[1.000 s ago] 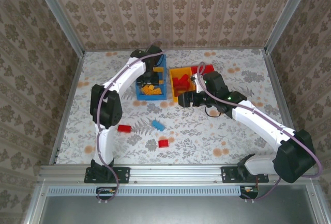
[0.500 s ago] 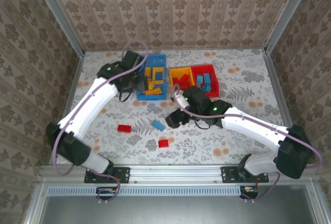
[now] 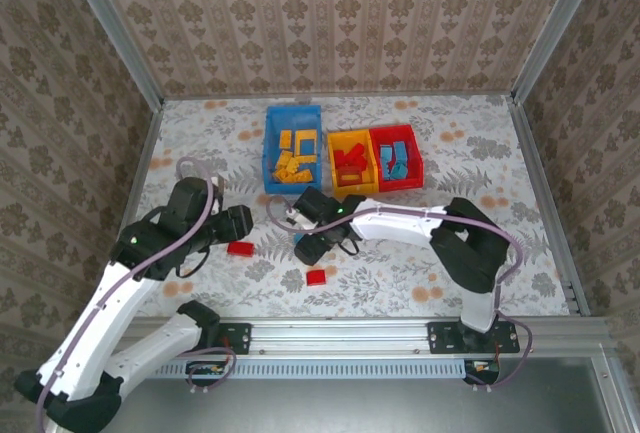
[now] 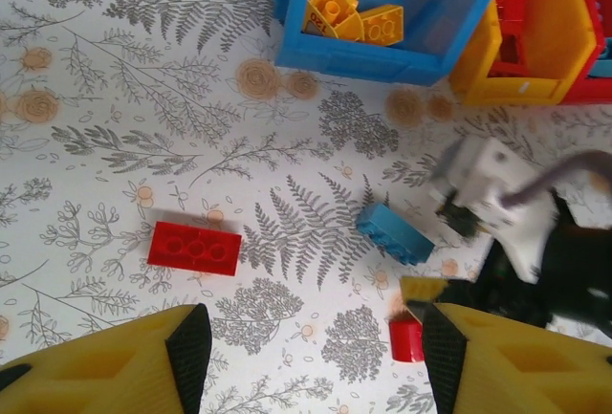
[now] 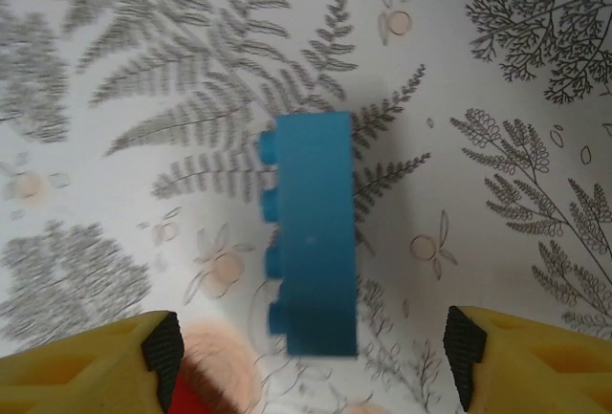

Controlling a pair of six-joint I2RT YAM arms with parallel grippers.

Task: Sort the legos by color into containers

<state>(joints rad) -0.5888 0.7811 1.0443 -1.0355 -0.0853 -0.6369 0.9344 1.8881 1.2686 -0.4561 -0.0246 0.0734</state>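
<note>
The right jaws stand spread wide, nothing between their yellow fingertips (image 5: 91, 366). They hang over a blue brick (image 5: 311, 232) that lies on the fern-printed counter (image 5: 497, 70) in the gap between them, touched by neither. The brick is a plain oblong of solid mid-blue. Four studs show along its left edge in the right wrist view, so it seems to lie on its side.

The left jaws are also spread and empty, their fingertips (image 4: 105, 366) held above the counter on its left side. Ahead of them lies a long red brick (image 4: 193, 248), flat, with three round marks in a row on its face. To its right is the blue brick, set at a slant, and nearer the camera a small red brick (image 4: 406, 339). It sits just beside the right arm (image 4: 497, 194), which reaches in from the right of the left wrist view.

At the far side of the counter three bins stand in a row, side against side. The blue bin (image 3: 270, 153) on the left holds orange-yellow bricks. The yellow-orange bin (image 3: 333, 165) in the middle holds red ones. The red bin (image 3: 413, 158) on the right holds blue ones.
</note>
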